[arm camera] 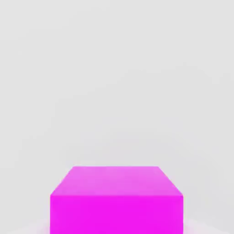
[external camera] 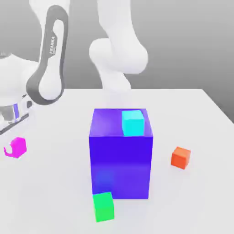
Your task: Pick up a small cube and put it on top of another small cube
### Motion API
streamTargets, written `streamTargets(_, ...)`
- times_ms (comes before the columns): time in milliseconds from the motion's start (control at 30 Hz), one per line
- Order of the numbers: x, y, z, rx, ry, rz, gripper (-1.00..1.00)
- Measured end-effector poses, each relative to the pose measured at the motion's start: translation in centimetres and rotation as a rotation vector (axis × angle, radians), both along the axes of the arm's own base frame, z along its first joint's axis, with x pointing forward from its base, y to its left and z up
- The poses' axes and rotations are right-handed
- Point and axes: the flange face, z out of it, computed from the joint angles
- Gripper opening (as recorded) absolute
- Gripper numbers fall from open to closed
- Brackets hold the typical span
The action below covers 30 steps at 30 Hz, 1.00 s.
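the magenta cube (external camera: 16,147) sits at the far edge of the exterior view's left, on or just above the white table (external camera: 196,192) — which of the two cannot be told. in the hand view the same magenta cube (arm camera: 116,201) appears close up, its top face and one side face showing against the pale surface. the gripper (external camera: 10,122) is just above the cube in the exterior view, at the end of the white and grey arm (external camera: 50,59), and its fingers are drawn together; whether they clamp the cube is not clear from the pictures. the green cube (external camera: 103,206) rests on the table well apart from the magenta one, touching or just in front of the lower front of the big blue cube (external camera: 121,160). a cyan cube (external camera: 133,122) stands on top of the big blue cube, toward its near corner on the exterior view's right. an orange cube (external camera: 181,157) lies on the table to the exterior view's right of the big blue cube — apart from it.
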Motion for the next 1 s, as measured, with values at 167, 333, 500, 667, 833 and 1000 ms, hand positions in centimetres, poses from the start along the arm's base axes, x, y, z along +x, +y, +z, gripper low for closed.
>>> streamTargets(167,-3.0,-5.0,1.3,-0.036,-0.005,0.091,-1.00)
streamTargets(333,-7.0,-9.7,2.7,-0.075,0.000,0.179,-1.00)
streamTargets(500,-5.9,-9.5,1.2,-0.033,0.041,0.460,-1.00)
streamTargets(667,-3.3,-7.6,-1.1,0.036,0.070,0.799,-1.00)
streamTargets(833,-0.9,-5.4,-3.2,0.106,0.077,1.139,-1.00)
streamTargets(1000,1.5,-3.0,-5.1,0.171,0.062,1.479,-1.00)
